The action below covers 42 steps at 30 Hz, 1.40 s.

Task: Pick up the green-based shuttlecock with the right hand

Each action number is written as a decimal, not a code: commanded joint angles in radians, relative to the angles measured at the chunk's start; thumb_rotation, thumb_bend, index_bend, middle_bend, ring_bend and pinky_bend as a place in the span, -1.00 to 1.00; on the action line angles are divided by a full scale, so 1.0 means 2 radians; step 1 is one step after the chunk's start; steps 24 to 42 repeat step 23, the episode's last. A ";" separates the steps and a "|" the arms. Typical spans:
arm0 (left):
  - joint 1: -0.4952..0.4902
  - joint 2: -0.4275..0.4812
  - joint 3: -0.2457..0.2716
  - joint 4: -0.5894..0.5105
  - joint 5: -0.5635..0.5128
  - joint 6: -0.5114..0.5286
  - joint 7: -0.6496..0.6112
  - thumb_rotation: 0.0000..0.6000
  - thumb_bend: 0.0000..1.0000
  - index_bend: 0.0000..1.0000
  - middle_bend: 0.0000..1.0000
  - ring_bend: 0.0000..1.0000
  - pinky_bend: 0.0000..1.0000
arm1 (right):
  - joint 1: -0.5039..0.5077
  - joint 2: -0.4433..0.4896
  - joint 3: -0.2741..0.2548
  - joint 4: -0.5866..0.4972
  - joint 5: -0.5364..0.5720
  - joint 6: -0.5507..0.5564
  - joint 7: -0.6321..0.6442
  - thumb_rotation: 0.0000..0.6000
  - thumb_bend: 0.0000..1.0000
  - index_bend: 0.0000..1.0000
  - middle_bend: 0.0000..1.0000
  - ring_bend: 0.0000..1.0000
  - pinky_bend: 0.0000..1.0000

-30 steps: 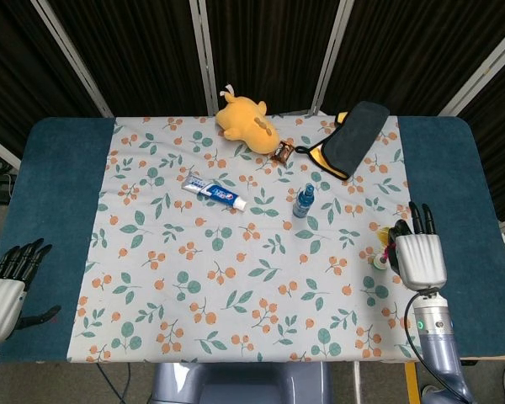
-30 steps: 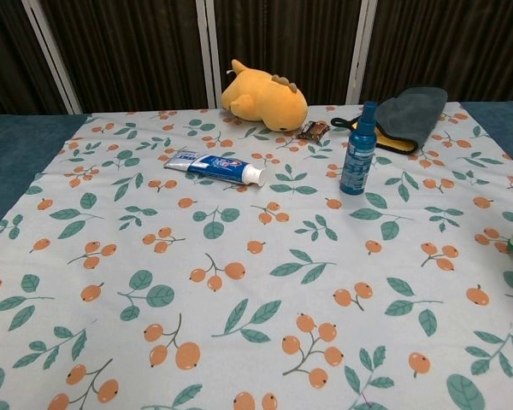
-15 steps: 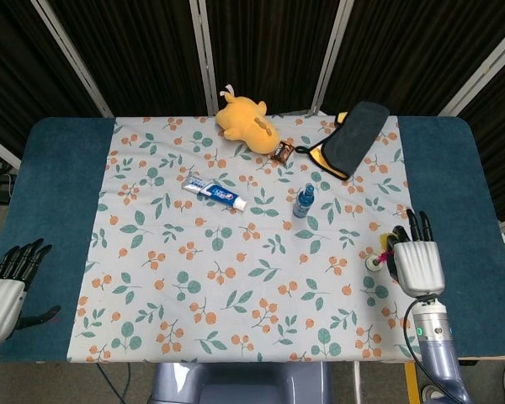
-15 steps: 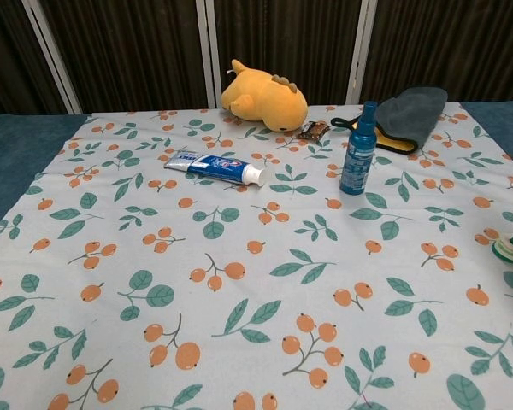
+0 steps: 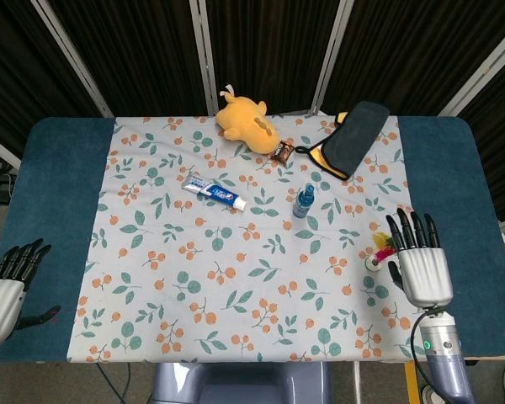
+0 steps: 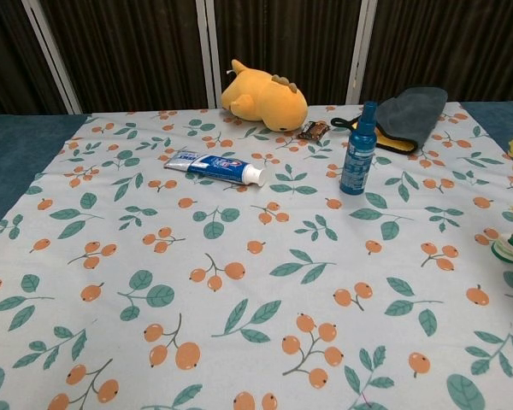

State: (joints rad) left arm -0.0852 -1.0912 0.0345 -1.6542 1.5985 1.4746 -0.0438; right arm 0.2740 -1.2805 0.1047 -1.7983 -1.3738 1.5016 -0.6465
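Observation:
The green-based shuttlecock point(image 5: 377, 252) stands on its base on the leaf-print cloth near the cloth's right edge, yellow, pink and green feathers pointing up. In the chest view the shuttlecock point(image 6: 511, 242) sits at the far right border, partly cut off. My right hand point(image 5: 422, 261) hovers just right of it, palm down, fingers spread and straight, holding nothing; its thumb lies close to the base without a clear touch. The chest view does not show this hand. My left hand point(image 5: 4, 286) hovers over the table's near left corner, fingers apart and empty.
A blue spray bottle point(image 5: 303, 201) stands mid-cloth, up and left of the shuttlecock. A toothpaste tube point(image 5: 214, 193), a yellow plush toy point(image 5: 246, 118), a small brown wrapper point(image 5: 282, 151) and a dark mitt with yellow trim point(image 5: 353, 136) lie farther back. Blue table point(image 5: 463, 185) borders the cloth.
My right hand has drawn back toward the near edge and spread its fingers, uncovering the shuttlecock, which now stands in full view just left of the hand. The left hand has stayed still.

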 commanded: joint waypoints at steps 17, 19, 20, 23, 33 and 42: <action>-0.001 -0.005 -0.001 0.016 0.016 0.011 0.000 0.99 -0.65 -1.00 -1.00 -1.00 -1.00 | -0.092 0.111 -0.060 0.000 -0.050 0.023 0.297 1.00 -0.80 -1.00 -1.00 -1.00 -1.00; -0.001 -0.006 -0.001 0.017 0.016 0.011 0.000 1.00 -0.65 -1.00 -1.00 -1.00 -1.00 | -0.092 0.111 -0.060 0.005 -0.053 0.022 0.305 1.00 -0.81 -1.00 -1.00 -1.00 -1.00; -0.001 -0.006 -0.001 0.017 0.016 0.011 0.001 0.99 -0.65 -1.00 -1.00 -1.00 -1.00 | -0.092 0.111 -0.060 0.007 -0.056 0.020 0.308 1.00 -0.81 -1.00 -1.00 -1.00 -1.00; -0.001 -0.007 -0.001 0.017 0.017 0.012 0.003 1.00 -0.65 -1.00 -1.00 -1.00 -1.00 | -0.094 0.109 -0.060 0.011 -0.066 0.021 0.307 1.00 -0.81 -1.00 -1.00 -1.00 -1.00; -0.001 -0.007 -0.001 0.017 0.017 0.012 0.003 1.00 -0.65 -1.00 -1.00 -1.00 -1.00 | -0.094 0.109 -0.060 0.011 -0.066 0.021 0.307 1.00 -0.81 -1.00 -1.00 -1.00 -1.00; -0.001 -0.007 -0.001 0.017 0.017 0.012 0.003 1.00 -0.65 -1.00 -1.00 -1.00 -1.00 | -0.094 0.109 -0.060 0.011 -0.066 0.021 0.307 1.00 -0.81 -1.00 -1.00 -1.00 -1.00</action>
